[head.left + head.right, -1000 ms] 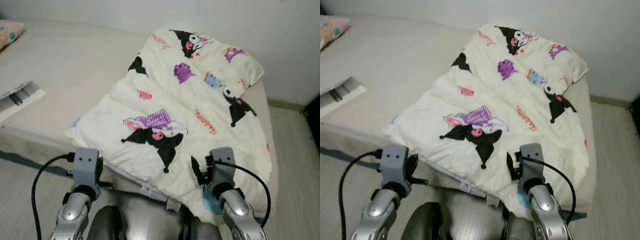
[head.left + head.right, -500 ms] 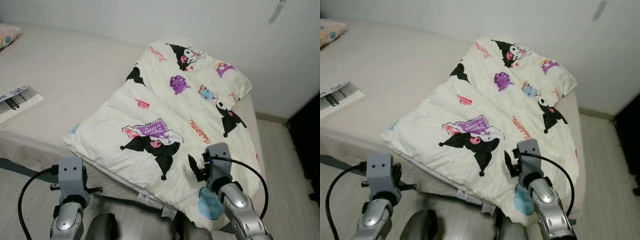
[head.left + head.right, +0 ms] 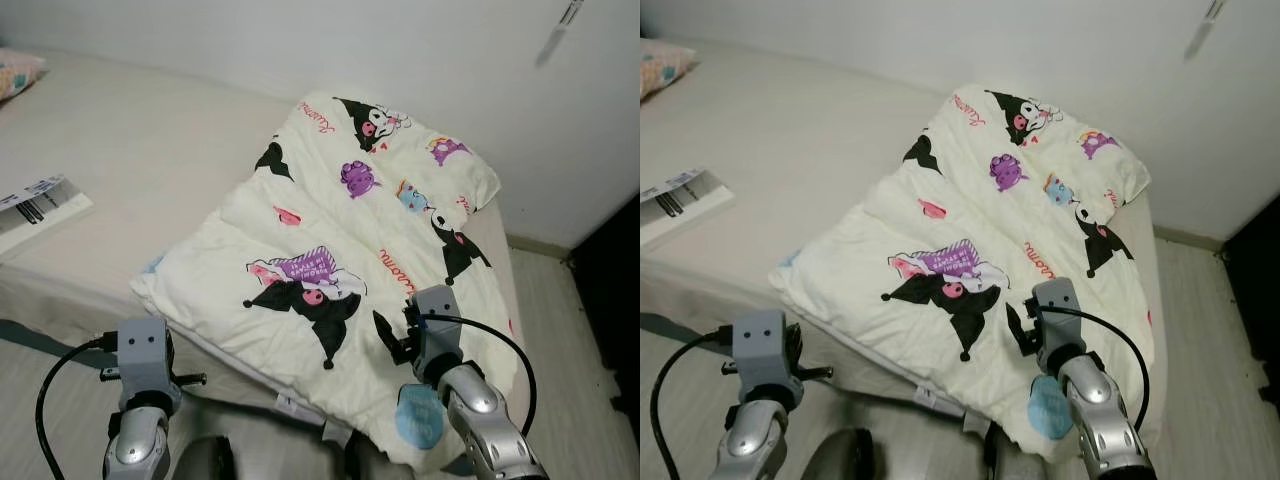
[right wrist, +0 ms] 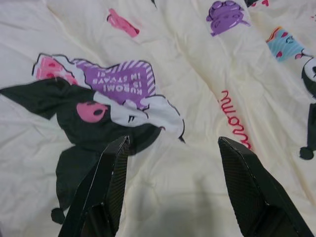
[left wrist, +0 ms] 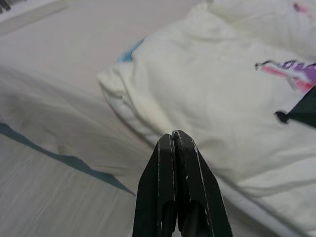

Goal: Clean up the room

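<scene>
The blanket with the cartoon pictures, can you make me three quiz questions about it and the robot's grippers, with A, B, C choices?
1. Where does the blanket lie?
A. on the bed
B. on the floor
C. on a chair

2. What colour is the blanket's cloth?
A. dark green
B. cream
C. red

3. How are the two grippers?
A. both open
B. both shut
C. left shut, right open

Answers:
1 A, it is spread on the bed with its near edge hanging over the side.
2 B, cream with black and purple cartoons.
3 C, the left gripper has fingers pressed together; the right gripper has fingers wide apart above the blanket.
</scene>
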`<state>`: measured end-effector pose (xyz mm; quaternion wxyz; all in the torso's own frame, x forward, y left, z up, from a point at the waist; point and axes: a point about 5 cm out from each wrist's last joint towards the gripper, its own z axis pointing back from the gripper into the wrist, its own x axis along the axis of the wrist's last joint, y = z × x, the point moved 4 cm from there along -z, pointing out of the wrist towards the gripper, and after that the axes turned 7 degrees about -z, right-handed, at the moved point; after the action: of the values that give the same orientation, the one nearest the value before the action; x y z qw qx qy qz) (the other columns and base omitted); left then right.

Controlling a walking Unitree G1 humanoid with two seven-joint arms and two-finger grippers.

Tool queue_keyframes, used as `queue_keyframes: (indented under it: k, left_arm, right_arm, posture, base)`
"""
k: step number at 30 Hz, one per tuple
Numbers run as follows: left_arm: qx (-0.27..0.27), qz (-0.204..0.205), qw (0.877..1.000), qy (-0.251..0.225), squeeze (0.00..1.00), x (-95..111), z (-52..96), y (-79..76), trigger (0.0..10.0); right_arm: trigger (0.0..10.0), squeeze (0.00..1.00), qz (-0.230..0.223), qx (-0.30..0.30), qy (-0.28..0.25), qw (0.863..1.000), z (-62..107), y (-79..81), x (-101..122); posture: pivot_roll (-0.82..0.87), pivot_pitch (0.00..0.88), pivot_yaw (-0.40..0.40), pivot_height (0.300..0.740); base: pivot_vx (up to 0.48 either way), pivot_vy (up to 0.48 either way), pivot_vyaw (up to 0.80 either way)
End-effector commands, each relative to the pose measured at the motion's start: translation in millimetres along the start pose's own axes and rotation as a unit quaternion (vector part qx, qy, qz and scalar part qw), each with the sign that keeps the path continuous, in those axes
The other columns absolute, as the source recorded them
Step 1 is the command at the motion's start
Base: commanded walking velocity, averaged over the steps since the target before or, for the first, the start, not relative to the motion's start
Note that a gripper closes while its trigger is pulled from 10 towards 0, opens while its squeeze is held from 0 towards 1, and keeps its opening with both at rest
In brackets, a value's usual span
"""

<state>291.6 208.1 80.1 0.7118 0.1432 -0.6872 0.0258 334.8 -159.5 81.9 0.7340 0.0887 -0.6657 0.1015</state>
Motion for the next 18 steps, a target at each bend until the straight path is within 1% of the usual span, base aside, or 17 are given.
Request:
queue_keyframes:
  k: [1,7,12,18]
  left_arm:
    - [-0.01,-0.003,1.0,0.005,0.0,-5.0,2.5,-4.7,10.0]
    - [-0.023,-0.008,1.0,0.0,0.0,-3.6,0.6,-8.9,10.0]
    - [-0.042,-0.015,0.999,-0.005,0.0,-2.6,-0.4,-15.6,10.0]
    - [-0.048,-0.015,0.999,-0.006,0.0,-2.8,-1.7,-17.3,10.0]
  right_arm:
    - [10.0,0.0,-0.005,-0.012,0.008,1.0,5.2,-5.7,-8.0]
    - [10.0,0.0,-0.007,-0.015,0.006,1.0,7.3,-7.2,-8.4]
    - [10.0,0.0,-0.013,-0.02,0.004,1.0,12.1,-8.4,-10.4]
    - [10.0,0.0,-0.019,-0.024,0.002,1.0,14.0,-8.2,-12.5]
  posture:
    - [-0.07,0.148,-0.106,0.67]
    - [-0.07,0.142,-0.099,0.685]
    - [-0.08,0.125,-0.09,0.705]
    - [-0.08,0.116,-0.082,0.725]
  base:
    - [0.0,0.0,0.0]
    - [0.0,0.0,0.0]
    - [0.0,0.0,0.0]
    - [0.0,0.0,0.0]
